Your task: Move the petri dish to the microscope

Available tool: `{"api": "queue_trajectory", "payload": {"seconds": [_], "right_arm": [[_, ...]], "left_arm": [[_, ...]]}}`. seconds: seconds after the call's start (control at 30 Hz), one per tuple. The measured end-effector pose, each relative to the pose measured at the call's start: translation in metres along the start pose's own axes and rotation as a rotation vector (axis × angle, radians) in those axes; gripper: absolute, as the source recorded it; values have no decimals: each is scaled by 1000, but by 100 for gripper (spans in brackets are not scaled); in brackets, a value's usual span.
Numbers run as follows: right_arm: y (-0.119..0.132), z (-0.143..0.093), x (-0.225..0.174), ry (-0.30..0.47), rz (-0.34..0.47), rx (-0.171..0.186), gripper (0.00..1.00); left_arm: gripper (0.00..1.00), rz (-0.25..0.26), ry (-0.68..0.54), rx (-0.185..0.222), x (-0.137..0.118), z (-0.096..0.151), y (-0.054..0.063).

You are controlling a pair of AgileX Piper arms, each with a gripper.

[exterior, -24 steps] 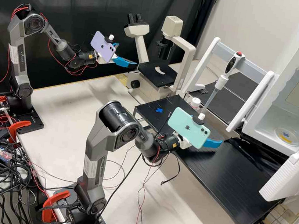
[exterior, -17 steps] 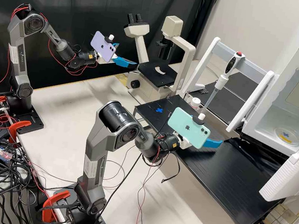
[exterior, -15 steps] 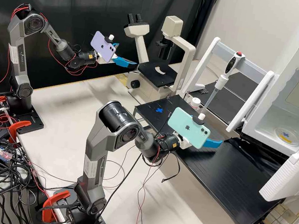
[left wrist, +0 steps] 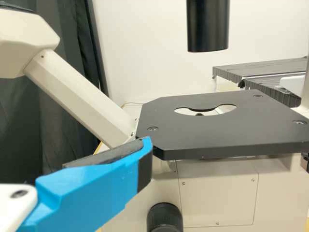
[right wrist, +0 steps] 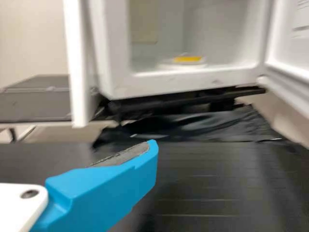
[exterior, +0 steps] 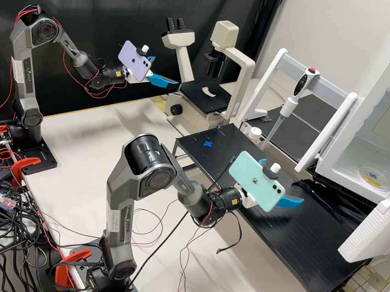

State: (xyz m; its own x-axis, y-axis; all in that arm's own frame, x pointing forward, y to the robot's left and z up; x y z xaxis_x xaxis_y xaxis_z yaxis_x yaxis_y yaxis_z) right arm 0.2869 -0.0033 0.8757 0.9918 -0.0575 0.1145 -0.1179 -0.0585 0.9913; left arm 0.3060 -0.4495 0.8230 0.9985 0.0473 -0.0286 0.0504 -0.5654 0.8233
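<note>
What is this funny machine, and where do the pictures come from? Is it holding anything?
It is a robot with two grey arms. The big picture comes from a fixed camera looking down on everything. The other two come from cameras on the arms' wrists.

The left gripper is beside the microscope, a machine for looking at tiny things. The right gripper is above the black platform, which has a blue cross on it. Both grippers are open and hold nothing.

The petri dish, a flat round dish, sits inside the open white box.
</note>
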Motion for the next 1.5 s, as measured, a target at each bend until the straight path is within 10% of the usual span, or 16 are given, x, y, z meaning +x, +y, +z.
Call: {"api": "queue_trajectory", "payload": {"seconds": [0.43,1.5], "right_arm": [[56,9,42,-6,150,24,100],[90,-13,226,-130,73,40,100]], "left_arm": [[100,0,0,0,0,0,0],[100,0,0,0,0,0,0]]}}
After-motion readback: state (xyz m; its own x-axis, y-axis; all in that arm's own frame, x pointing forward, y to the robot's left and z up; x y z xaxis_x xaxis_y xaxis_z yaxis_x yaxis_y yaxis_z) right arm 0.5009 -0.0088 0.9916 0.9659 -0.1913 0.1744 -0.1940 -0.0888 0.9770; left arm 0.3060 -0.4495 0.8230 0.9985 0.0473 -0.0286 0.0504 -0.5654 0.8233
